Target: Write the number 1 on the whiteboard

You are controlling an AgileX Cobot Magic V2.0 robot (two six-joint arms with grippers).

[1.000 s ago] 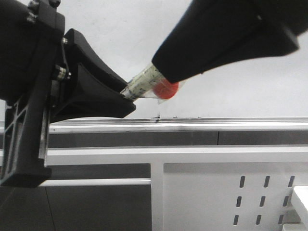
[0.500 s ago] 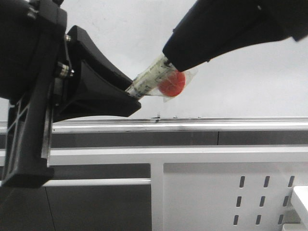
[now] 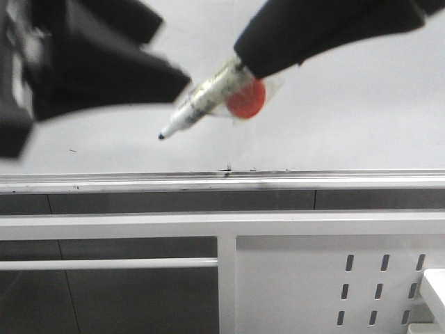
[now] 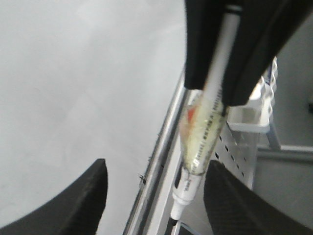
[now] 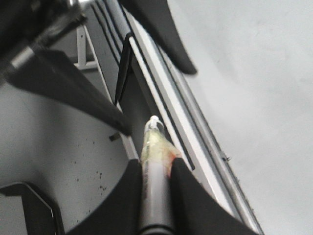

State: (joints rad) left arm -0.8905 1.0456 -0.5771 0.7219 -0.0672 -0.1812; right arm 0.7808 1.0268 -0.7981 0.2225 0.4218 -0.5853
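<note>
While pinched by right gripper (image 3: 240,69), marker pen (image 3: 201,101).

The whiteboard (image 3: 348,104) looks smooth and faintly glossy, pale grey-white, with a silvery brushed-metal rail (image 3: 278,179) along its lower edge. The marker pen (image 3: 201,104) is smooth white plastic, wrapped in shiny clear tape over a matt red ball (image 3: 247,101). The right gripper (image 5: 155,169) looks like matt black plastic. The slotted panel (image 3: 313,278) is white painted metal.
</note>
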